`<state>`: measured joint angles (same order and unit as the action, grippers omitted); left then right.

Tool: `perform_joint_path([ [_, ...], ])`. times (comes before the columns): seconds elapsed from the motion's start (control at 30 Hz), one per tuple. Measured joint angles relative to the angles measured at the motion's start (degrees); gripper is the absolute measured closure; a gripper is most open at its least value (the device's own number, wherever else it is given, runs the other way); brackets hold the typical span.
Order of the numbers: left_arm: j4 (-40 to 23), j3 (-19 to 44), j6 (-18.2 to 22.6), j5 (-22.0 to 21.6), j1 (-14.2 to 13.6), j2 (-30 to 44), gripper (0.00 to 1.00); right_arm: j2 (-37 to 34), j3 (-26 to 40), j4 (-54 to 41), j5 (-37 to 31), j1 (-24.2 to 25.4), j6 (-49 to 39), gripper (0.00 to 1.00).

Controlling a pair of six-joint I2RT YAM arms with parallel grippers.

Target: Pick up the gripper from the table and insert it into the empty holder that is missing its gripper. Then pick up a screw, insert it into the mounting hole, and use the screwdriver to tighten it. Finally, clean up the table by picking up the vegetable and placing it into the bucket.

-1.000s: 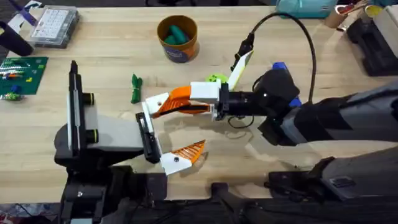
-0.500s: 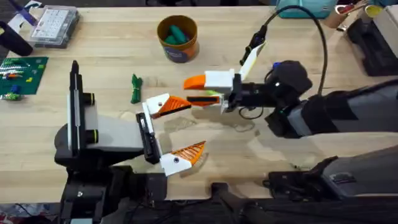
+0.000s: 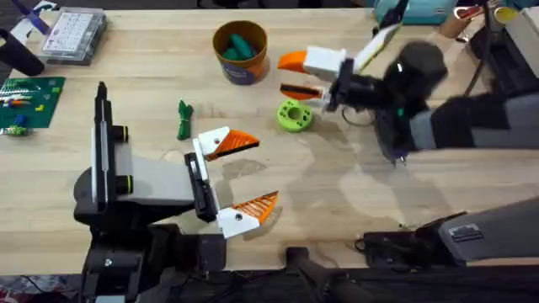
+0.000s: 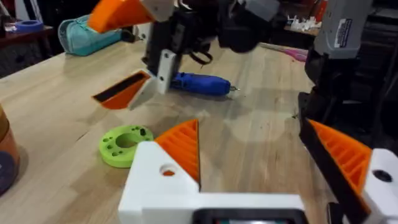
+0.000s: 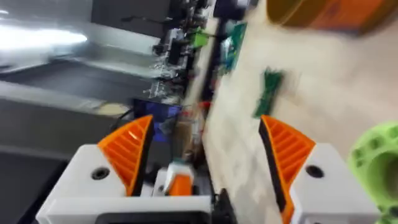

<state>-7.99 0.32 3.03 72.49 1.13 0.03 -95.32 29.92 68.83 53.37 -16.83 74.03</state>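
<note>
The gripper [image 3: 223,141], a white block with an orange wedge, sits at the far end of the holder [image 3: 198,181], with a matching block at the near end. These two are my left gripper's [image 4: 261,168] fingers, open and wide apart. My right gripper [image 3: 296,76] hovers open and empty right of the bucket [image 3: 241,52], which holds teal toys. Its orange fingers [image 5: 127,152] frame bare table. The vegetable [image 3: 184,119] lies left of the gripper. The blue screwdriver [image 4: 200,84] lies behind the right gripper. The screw stands in the lime-green disc.
A lime-green disc [image 3: 294,115] lies on the table on the near side of the right gripper. At the far left are a clear parts box [image 3: 74,34] and a green board [image 3: 29,97]. A teal case [image 3: 413,8] and clutter line the back right.
My right gripper drew back from the gripper on the holder, moving right and away toward the bucket's side. The lime disc is now uncovered. The holder has not moved.
</note>
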Motion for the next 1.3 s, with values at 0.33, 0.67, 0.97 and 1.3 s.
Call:
perform_joint_path([
  [0.33,-0.1,0.0,0.0,0.3,0.0,0.0,0.014,0.4,24.3,-41.6,-3.4,0.3,-26.8,0.005],
  [0.67,-0.1,0.0,0.0,0.4,0.0,0.0,0.015,17.4,33.1,-86.0,-12.9,2.0,-50.6,0.005],
  [0.97,-0.1,0.0,0.0,0.4,0.0,0.0,0.014,32.0,36.6,-115.0,-28.0,1.6,-65.0,0.005],
  [1.3,-0.1,0.0,0.0,0.4,0.0,0.0,0.013,38.1,36.4,-127.1,-44.3,-8.4,-63.7,0.005],
])
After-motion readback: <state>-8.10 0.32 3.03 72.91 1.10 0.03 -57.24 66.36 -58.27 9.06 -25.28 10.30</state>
